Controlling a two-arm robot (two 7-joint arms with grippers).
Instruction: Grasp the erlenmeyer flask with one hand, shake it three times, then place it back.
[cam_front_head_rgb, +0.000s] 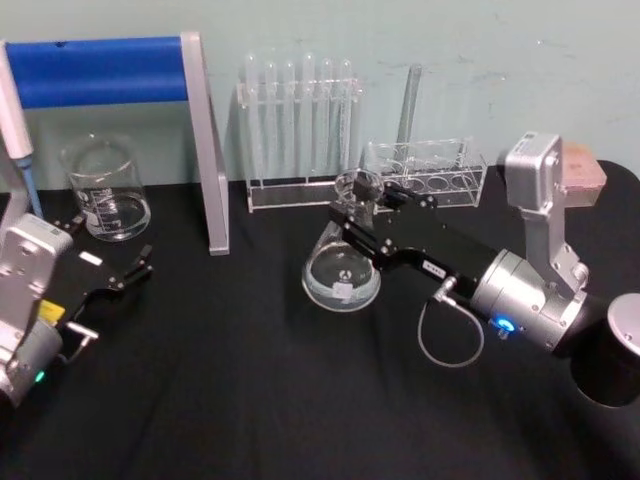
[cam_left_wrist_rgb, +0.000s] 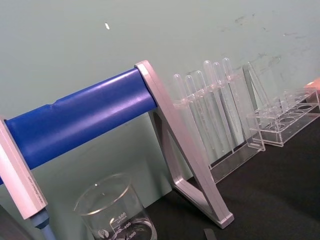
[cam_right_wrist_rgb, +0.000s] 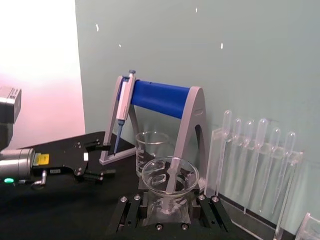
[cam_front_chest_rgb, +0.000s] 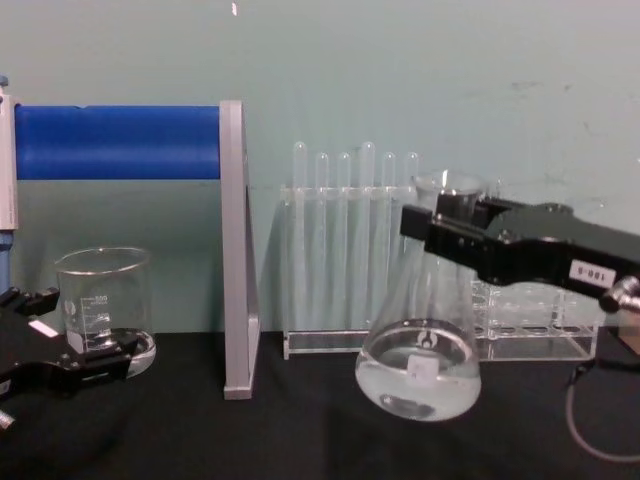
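Flask (cam_front_chest_rgb: 418, 372) tilted in chest view, right gripper (cam_front_chest_rgb: 432, 226) clamping neck

Neck of erlenmeyer flask (cam_front_chest_rgb: 418, 372) behind right gripper (cam_front_chest_rgb: 437, 228)

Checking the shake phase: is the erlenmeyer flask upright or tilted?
Tilted: the erlenmeyer flask leans to the right, with its rim off-centre from its base and its neck clamped by the right gripper.

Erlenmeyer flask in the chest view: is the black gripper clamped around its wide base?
No: the right gripper clamps the erlenmeyer flask at its narrow neck, just below the rim, with the base bare.
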